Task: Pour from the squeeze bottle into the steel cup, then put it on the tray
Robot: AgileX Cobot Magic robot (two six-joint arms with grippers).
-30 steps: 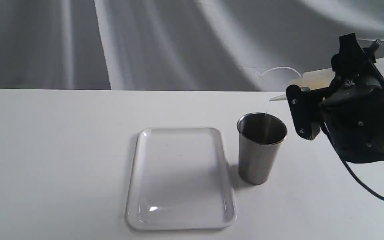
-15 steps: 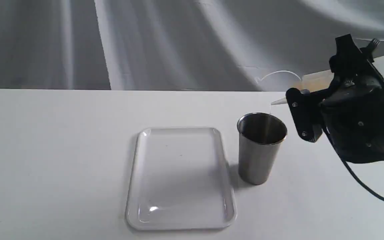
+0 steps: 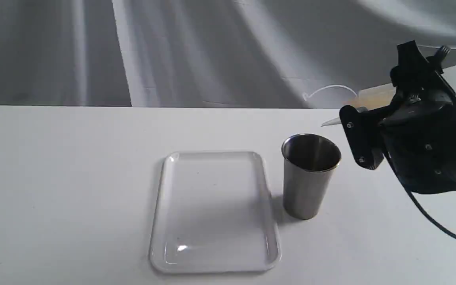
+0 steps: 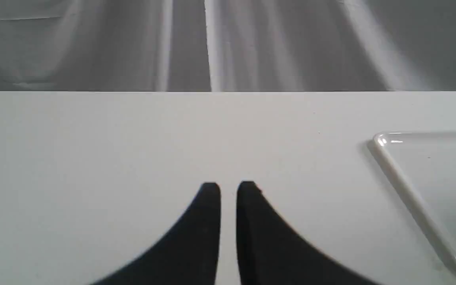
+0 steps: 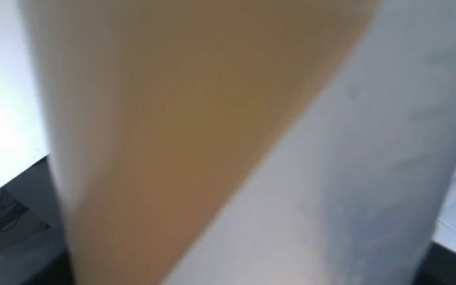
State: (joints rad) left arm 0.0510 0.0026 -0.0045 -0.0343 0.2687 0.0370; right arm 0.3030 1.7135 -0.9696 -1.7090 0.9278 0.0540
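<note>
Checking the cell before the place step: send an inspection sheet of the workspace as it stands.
Surface: white table, no spill seen.
Squeeze bottle: tilted near level, nozzle pointing toward the steel cup, no stream visible, amber liquid inside.
Steel cup: upright on the table, right of the tray in the exterior view, not on it.
Tray: flat on the table, nothing on it.
Clutter: nothing seen.
Grippers: right gripper shut on the squeeze bottle; left gripper well above bare table, jaws nearly together, holding nothing.
Cables: black cable hangs from the right arm.
Surroundings: grey draped backdrop.
</note>
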